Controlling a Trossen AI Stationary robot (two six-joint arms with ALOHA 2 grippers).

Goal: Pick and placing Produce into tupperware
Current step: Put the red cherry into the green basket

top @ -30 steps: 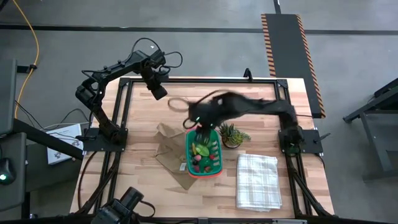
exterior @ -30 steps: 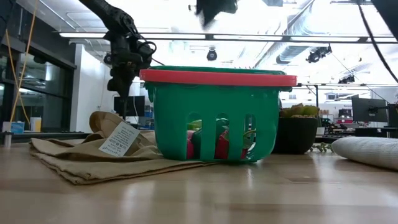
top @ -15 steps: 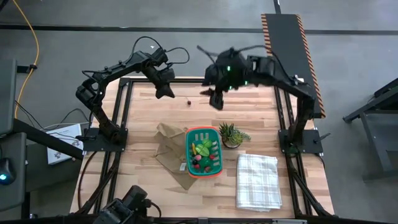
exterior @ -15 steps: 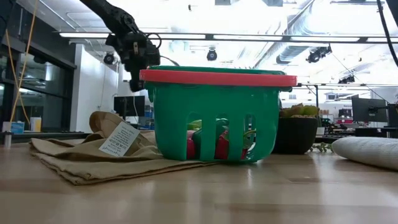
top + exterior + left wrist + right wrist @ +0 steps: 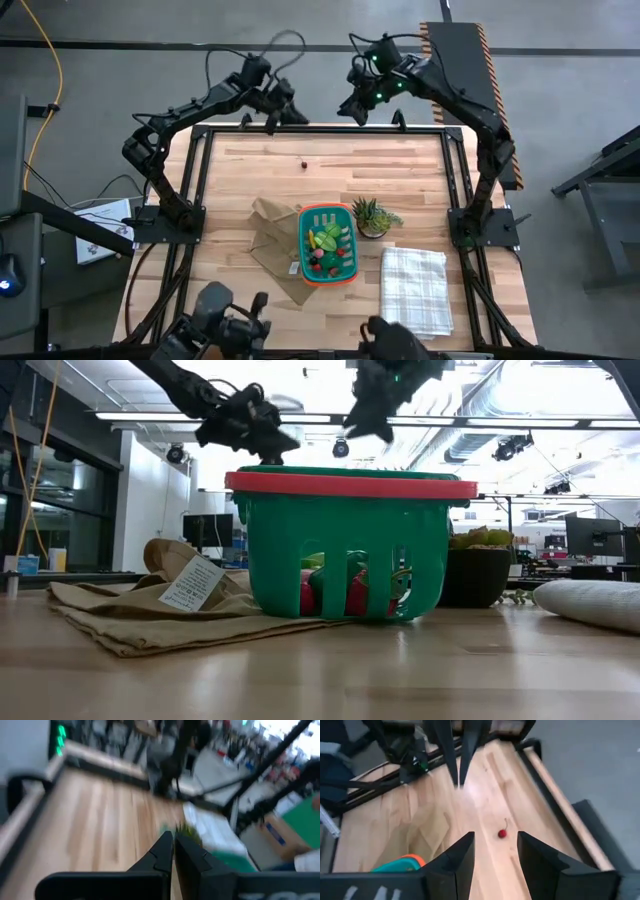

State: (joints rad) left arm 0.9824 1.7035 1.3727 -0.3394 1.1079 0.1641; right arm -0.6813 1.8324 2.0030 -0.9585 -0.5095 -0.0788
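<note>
1. I have one stray piece of produce left out on the table: a small red cherry (image 5: 502,833) with a thin stem, alone on the bare wood near the far edge (image 5: 303,165), well apart from everything else.
2. The tupperware (image 5: 328,245), a teal slotted basket with an orange rim, sits mid-table against a brown cloth, already holding green, yellow and red pieces.
3. My right gripper (image 5: 494,851) is raised past the far edge of the table, its fingers spread apart with nothing between them; its wrist view frames the cherry right in that gap.
4. My left gripper (image 5: 173,851) is also up over the far edge, fingers pressed together and empty.
5. I judge the cherry to be very light, hard and smooth, and round enough to roll or squirt out under an off-centre pinch.
6. I would take it across the widest part of the ball, fingers straddling it evenly, and leave the stem alone, as it looks too thin to hold.
7. The potted plant (image 5: 372,217) and checked cloth (image 5: 413,290) are not in my way.
</note>
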